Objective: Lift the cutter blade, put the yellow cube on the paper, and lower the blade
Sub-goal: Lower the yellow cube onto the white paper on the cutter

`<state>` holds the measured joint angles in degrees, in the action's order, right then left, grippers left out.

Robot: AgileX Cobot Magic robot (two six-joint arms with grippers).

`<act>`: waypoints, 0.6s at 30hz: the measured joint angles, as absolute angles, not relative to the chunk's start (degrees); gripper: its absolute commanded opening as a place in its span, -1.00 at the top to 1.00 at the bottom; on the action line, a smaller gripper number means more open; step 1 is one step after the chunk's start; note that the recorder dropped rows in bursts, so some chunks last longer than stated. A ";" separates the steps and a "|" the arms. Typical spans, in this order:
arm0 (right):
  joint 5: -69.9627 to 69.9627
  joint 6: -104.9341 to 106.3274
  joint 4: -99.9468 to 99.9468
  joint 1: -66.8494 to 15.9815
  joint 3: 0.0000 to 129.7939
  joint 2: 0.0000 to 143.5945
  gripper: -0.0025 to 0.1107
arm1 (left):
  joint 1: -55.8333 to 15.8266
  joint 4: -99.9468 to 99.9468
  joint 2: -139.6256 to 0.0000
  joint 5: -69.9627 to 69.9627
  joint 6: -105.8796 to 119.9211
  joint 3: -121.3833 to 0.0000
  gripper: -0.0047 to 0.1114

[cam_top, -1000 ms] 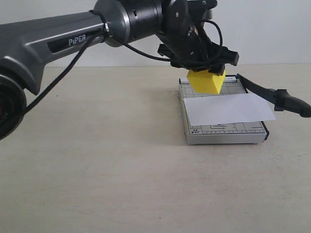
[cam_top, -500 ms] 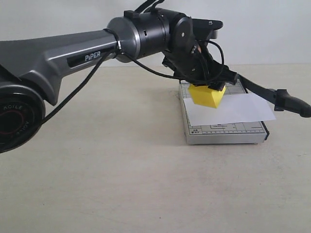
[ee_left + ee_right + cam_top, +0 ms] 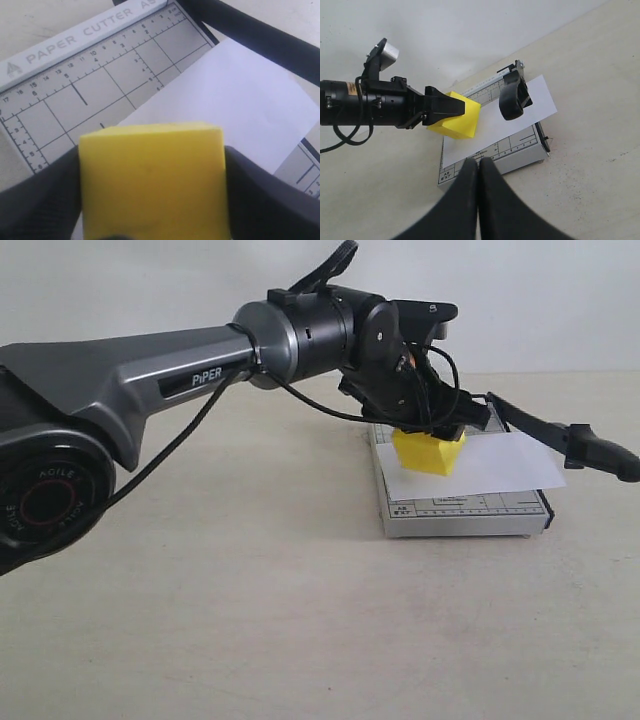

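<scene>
The yellow cube [image 3: 430, 452] is held between the two fingers of my left gripper [image 3: 432, 435], which is shut on it. The cube sits low over the left part of the white paper [image 3: 500, 466]; I cannot tell whether it touches the sheet. In the left wrist view the cube [image 3: 152, 170] fills the gap between the black fingers [image 3: 37, 200], above the paper [image 3: 235, 110]. The cutter blade [image 3: 590, 448] is raised and angles off to the right. My right gripper [image 3: 479, 162] is shut on nothing, hanging apart from the trimmer; it does not show in the exterior view.
The grey gridded trimmer base [image 3: 465, 517] lies on a pale tabletop [image 3: 250, 600]. The left arm [image 3: 150, 380] stretches across from the left. In the right wrist view the blade's handle [image 3: 512, 97] stands over the paper [image 3: 540, 102].
The left gripper has come down with the yellow cube, from above the trimmer's back edge to low over the paper. The blade and the paper have not moved.
</scene>
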<state>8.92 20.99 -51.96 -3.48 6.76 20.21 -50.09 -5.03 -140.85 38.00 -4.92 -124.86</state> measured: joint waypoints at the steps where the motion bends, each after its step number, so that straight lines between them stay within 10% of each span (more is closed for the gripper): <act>1: 8.92 20.99 -51.96 -3.48 6.76 20.21 0.96 | -50.09 -5.03 -140.85 37.84 -4.92 -124.86 0.84; 18: 8.63 20.99 -51.96 -3.48 6.76 20.21 0.96 | -50.09 -5.14 -140.85 37.43 -3.82 -124.86 0.78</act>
